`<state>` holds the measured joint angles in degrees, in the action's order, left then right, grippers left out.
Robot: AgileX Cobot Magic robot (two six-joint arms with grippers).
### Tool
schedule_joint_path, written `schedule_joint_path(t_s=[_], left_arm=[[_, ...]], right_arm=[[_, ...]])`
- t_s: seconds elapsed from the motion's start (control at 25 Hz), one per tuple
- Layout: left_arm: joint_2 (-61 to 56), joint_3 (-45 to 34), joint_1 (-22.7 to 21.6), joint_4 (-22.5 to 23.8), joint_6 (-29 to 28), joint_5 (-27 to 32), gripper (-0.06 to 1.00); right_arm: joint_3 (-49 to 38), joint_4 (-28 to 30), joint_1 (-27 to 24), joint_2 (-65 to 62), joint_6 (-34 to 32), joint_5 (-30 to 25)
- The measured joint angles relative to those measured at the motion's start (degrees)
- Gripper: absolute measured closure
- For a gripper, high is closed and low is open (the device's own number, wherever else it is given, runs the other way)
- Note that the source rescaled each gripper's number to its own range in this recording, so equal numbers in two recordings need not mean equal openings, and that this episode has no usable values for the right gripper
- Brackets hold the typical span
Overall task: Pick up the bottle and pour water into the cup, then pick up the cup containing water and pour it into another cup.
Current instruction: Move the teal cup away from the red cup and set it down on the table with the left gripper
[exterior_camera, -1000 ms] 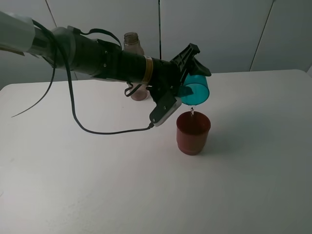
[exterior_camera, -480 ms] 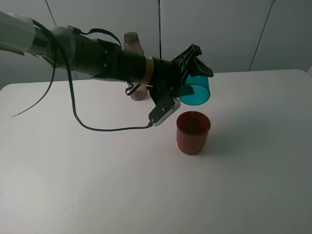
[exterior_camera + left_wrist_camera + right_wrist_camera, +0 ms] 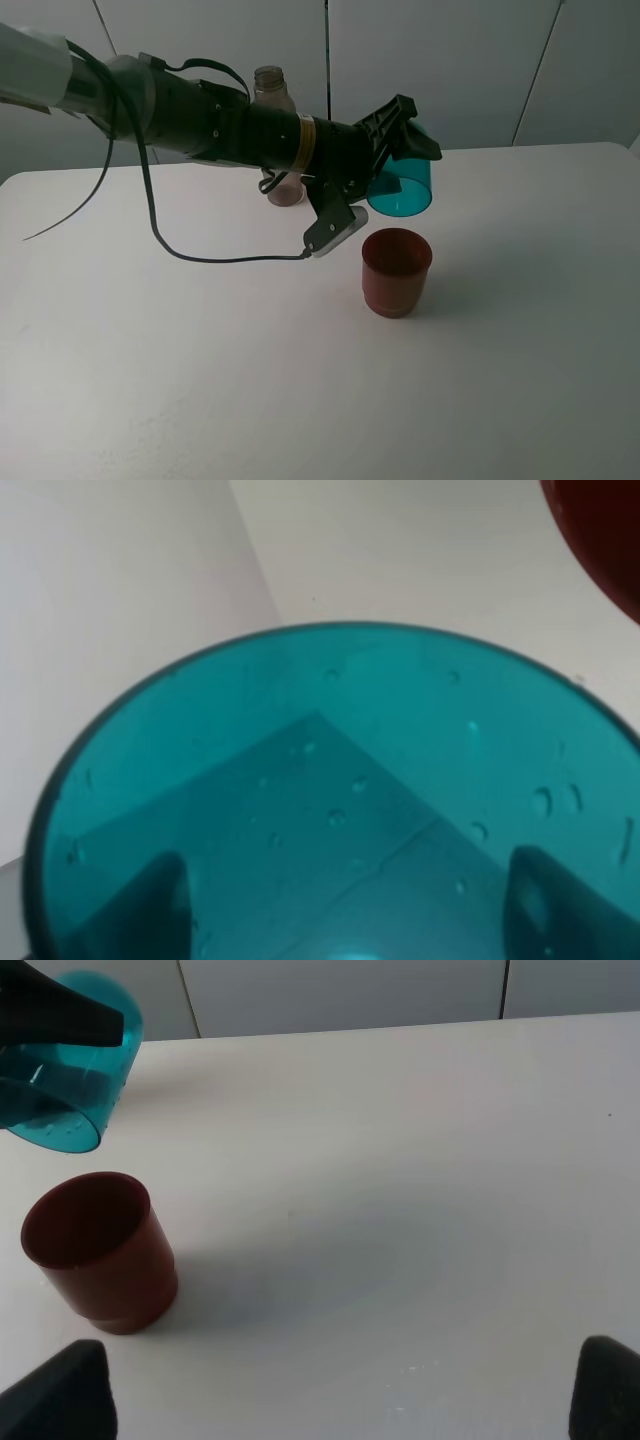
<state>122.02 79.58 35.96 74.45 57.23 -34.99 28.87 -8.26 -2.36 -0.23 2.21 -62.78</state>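
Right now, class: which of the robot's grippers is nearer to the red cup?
Left. The left gripper holds the teal cup tipped just above the red cup. The right gripper sits back, well off to the side.

White table (image 3: 520, 380), plain matte top, runs up to the grey panelled wall. 2 things stand on it: dark-red cup (image 3: 396, 272) upright near the middle, and clear brownish bottle (image 3: 277, 130) upright near the back edge, partly hidden behind the arm.
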Motion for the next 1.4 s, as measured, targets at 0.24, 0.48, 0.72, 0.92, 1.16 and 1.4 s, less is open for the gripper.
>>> schedule_joint_path(t_s=[0.24,0.48,0.72,0.92,1.16,1.4], left_arm=[[0.0,-0.5,0.0,-4.3,-5.2,-2.7,0.92],[0.0,-1.1,0.0,-5.2,-22.4,-4.4,0.92],[0.0,-1.1,0.0,-7.7,-41.5,-4.4,0.92],[0.0,-1.1,-0.8,-8.5,-57.2,-3.6,0.92],[0.0,-1.1,-4.1,-8.7,-76.3,-3.2,0.92],[0.0,-1.1,-7.0,-8.7,-93.7,-3.1,0.92]], right_arm=[[0.0,0.0,0.0,0.0,0.0,0.0],[0.0,0.0,0.0,0.0,0.0,0.0],[0.0,0.0,0.0,0.0,0.0,0.0],[0.0,0.0,0.0,0.0,0.0,0.0],[0.0,0.0,0.0,0.0,0.0,0.0],[0.0,0.0,0.0,0.0,0.0,0.0]])
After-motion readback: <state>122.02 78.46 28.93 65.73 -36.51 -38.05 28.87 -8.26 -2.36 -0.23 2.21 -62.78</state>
